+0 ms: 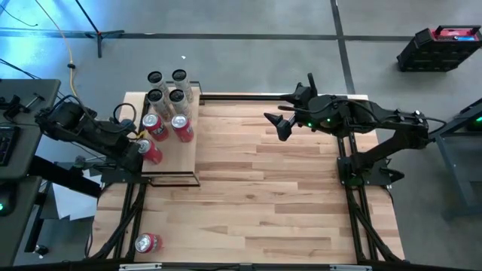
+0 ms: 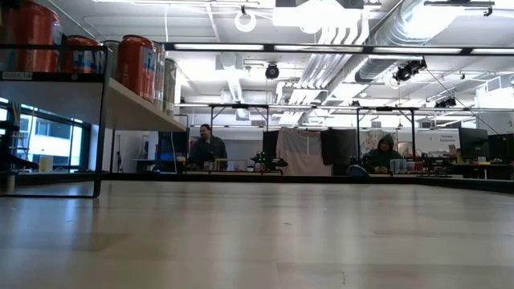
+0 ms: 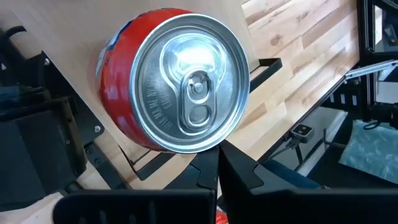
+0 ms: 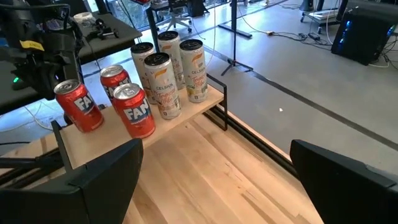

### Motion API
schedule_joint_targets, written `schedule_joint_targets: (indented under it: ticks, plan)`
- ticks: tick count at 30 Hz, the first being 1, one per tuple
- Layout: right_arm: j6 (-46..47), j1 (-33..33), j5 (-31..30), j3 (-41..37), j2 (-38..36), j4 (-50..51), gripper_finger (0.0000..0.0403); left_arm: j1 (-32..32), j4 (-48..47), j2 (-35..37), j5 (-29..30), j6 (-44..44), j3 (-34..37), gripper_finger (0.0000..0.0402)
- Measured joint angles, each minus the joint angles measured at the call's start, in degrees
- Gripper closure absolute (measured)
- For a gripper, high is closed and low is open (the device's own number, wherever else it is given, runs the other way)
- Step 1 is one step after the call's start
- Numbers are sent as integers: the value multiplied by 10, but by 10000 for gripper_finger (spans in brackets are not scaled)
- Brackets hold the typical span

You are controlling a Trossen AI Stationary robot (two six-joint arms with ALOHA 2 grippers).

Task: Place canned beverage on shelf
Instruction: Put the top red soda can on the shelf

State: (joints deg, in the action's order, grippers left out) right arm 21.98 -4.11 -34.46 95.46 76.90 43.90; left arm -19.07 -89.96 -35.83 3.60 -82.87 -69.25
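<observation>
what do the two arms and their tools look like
Both arms are dark, near black, built of jointed segments with black cables looped along them. The right arm shows small green lights near its wrist. The right tool has two broad, flat black fingers; the left tool has narrower matte black fingers.

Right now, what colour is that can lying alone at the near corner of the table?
Red with a silver top, the lone can shows best in the high view.
</observation>
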Motion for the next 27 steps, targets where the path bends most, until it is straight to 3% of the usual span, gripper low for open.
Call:
schedule_joint_targets:
  ticks: [5,11,19,27]
  plan:
    - [-14,0,0,0,0,0,11,0,81,-13,-36,32,0,402]
    - [-32,0,0,0,0,0,11,0,239,-80,-15,183,-29,401]
    - [-82,16,0,0,0,0,11,0,213,-192,23,297,-137,401]
    - [-141,34,3,0,0,0,11,0,174,-264,12,349,-244,401]
